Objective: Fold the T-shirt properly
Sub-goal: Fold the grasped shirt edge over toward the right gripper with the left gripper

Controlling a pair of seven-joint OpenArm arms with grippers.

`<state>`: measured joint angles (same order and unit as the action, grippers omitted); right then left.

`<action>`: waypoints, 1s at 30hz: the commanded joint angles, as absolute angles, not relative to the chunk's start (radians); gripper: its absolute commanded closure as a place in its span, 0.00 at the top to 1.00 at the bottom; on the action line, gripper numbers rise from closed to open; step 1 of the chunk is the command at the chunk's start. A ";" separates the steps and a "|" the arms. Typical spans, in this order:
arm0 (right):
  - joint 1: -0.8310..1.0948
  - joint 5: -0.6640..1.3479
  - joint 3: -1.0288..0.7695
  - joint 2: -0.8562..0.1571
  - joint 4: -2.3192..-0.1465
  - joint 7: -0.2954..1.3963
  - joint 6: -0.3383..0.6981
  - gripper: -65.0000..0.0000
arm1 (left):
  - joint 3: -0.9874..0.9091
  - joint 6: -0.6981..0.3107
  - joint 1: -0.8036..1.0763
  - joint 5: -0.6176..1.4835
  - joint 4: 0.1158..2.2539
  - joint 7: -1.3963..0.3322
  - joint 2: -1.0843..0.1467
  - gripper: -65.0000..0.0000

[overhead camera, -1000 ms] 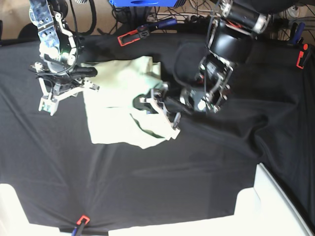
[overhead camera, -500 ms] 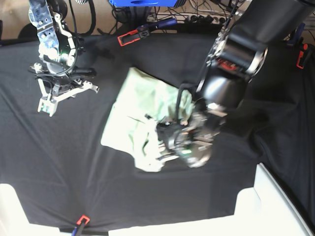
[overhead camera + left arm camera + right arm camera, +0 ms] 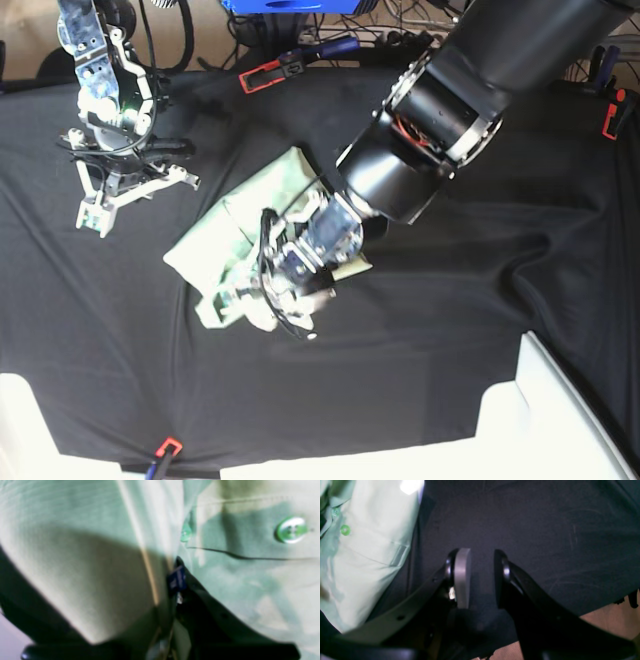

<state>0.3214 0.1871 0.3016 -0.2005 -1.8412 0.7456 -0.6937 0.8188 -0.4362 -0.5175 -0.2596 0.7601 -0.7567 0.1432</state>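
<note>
The pale mint-green T-shirt (image 3: 215, 250) lies bunched on the black table cloth (image 3: 450, 330), left of centre. My left gripper (image 3: 278, 285) reaches in from the upper right and sits on the shirt's lower right part. In the left wrist view the T-shirt (image 3: 75, 567) fills the frame, with a small blue tag (image 3: 176, 580) and a green button (image 3: 291, 529); my left gripper (image 3: 175, 587) is shut on a fold of it. My right gripper (image 3: 135, 197) hangs at the upper left, apart from the shirt. In its own view the right gripper (image 3: 481, 575) is open over bare cloth, the T-shirt (image 3: 367, 550) to its left.
Red clamps (image 3: 262, 78) (image 3: 612, 115) (image 3: 166, 447) pin the cloth at the back and front edges. A white surface (image 3: 560, 420) shows past the cloth at the lower right. Cables and a blue box (image 3: 290, 5) lie behind the table.
My left arm has swung forward and then left, dragging the T-shirt with it; the shirt has gone from lying spread to bunched and has turned. The right arm has not moved.
</note>
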 commanded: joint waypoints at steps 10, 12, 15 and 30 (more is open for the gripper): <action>0.314 0.176 0.298 -0.206 -1.857 0.725 -0.698 0.25 | 1.050 -0.440 -0.547 -0.265 0.776 -0.568 0.157 0.00; 0.314 0.176 0.297 -0.206 -1.857 0.725 -0.698 0.25 | 1.104 -0.440 -0.550 -0.265 0.776 -0.556 0.157 0.00; 0.314 0.176 0.269 -0.206 -1.857 0.725 -0.698 0.25 | 1.164 -0.440 -0.553 -0.265 0.776 -0.556 0.157 0.00; 0.303 0.176 0.265 -0.205 -1.857 0.725 -0.698 0.25 | 1.253 -0.438 -0.575 -0.266 0.834 -0.550 0.157 0.00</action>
